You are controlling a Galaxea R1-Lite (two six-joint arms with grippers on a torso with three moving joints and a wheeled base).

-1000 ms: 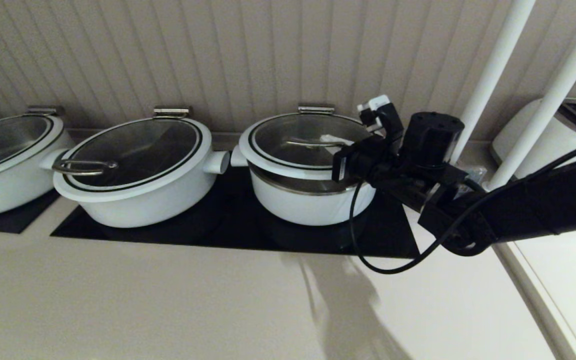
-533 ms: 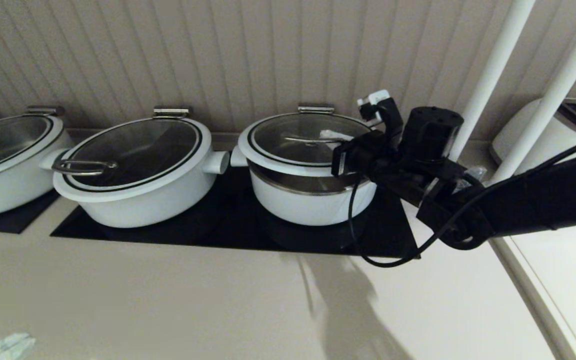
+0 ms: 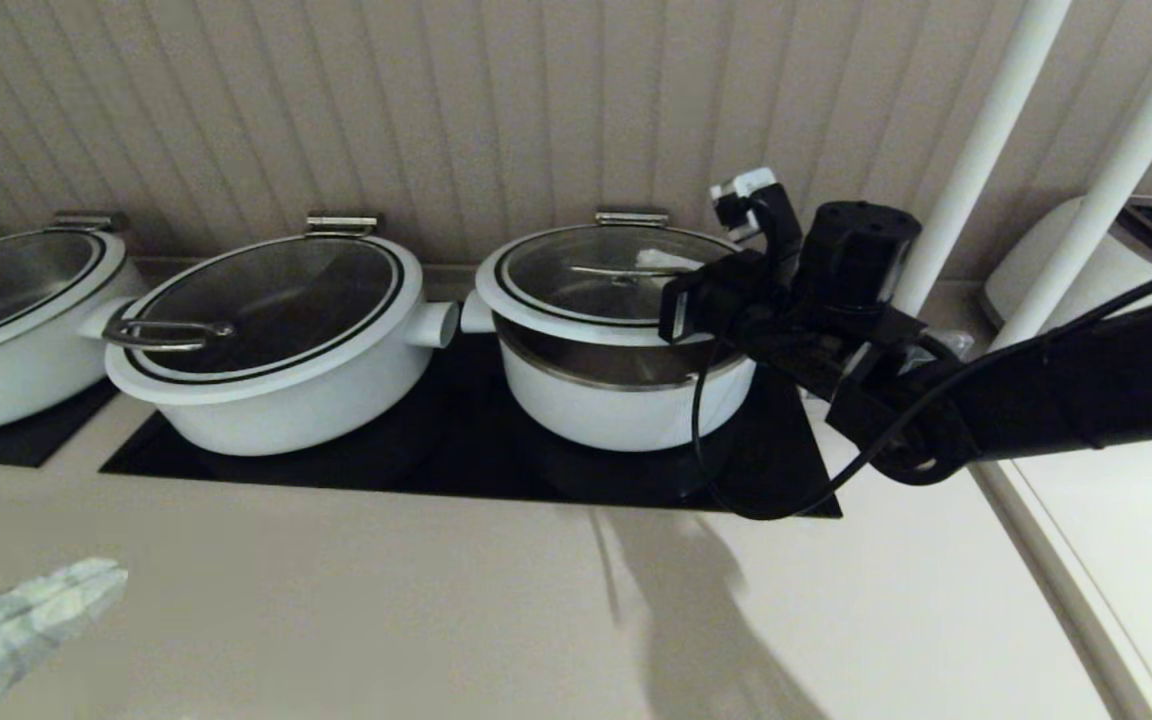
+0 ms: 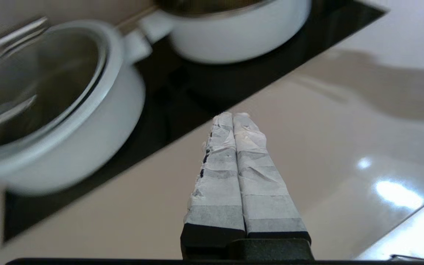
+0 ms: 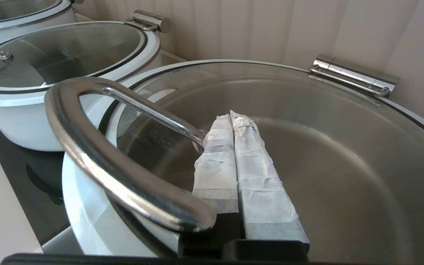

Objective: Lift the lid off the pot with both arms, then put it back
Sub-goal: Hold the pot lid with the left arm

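The round glass lid is tilted up at its front edge over the deep white pot, so the pot's steel inner wall shows; its hinge clip is at the back. My right gripper is shut, its taped fingers pressed together with nothing between them, lying under and beside the steel bar handle of the lid. My left gripper is shut and empty, low over the counter at the front left, far from the pot.
Two wider oval white pots with glass lids stand to the left on the black cooktop. Two white poles and a white toaster stand at the right. A beige counter lies in front.
The lid's front edge has risen further with my right gripper, showing more steel wall. My left gripper has come into the head view at the bottom left.
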